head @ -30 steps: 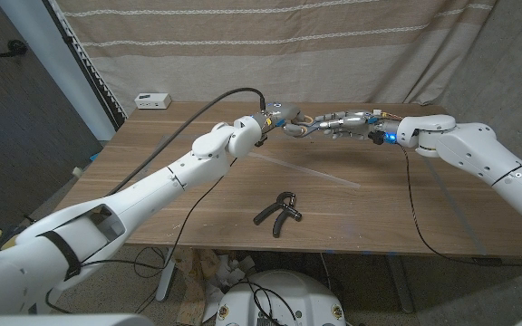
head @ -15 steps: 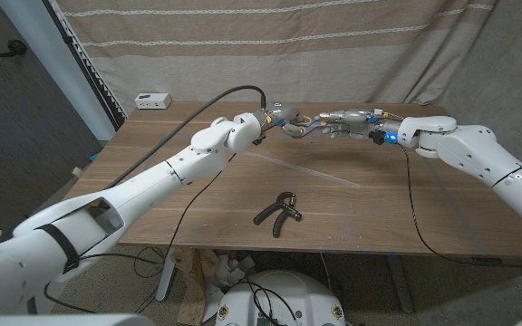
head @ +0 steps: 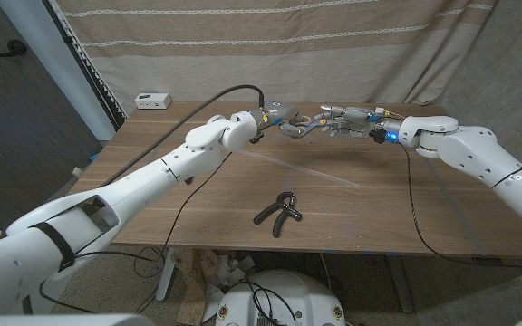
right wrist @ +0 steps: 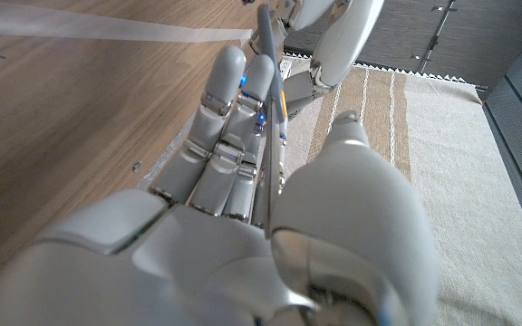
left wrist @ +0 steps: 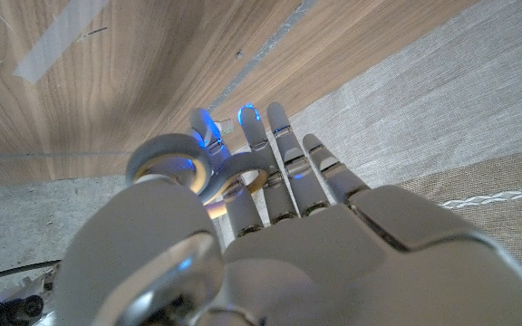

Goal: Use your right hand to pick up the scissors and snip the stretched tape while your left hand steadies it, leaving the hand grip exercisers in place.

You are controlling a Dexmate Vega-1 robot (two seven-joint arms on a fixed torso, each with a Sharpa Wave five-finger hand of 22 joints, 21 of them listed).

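Scissors (head: 299,125) hang between both hands above the counter's (head: 379,213) far edge, the left hand (head: 275,120) gripping the loops, the right hand (head: 347,121) holding the blade end; tape (head: 306,170) lies stretched on the counter below, nearer the robot, running left to right

A wooden table (head: 198,213) stands before a beige curtain (head: 270,45) with pale stripes. A small white box (head: 153,100) sits at the table's far left corner. A dark panel (head: 16,109) edged by a pale blue post (head: 48,50) fills the left side. Black cables (head: 175,254) hang below the table's near edge
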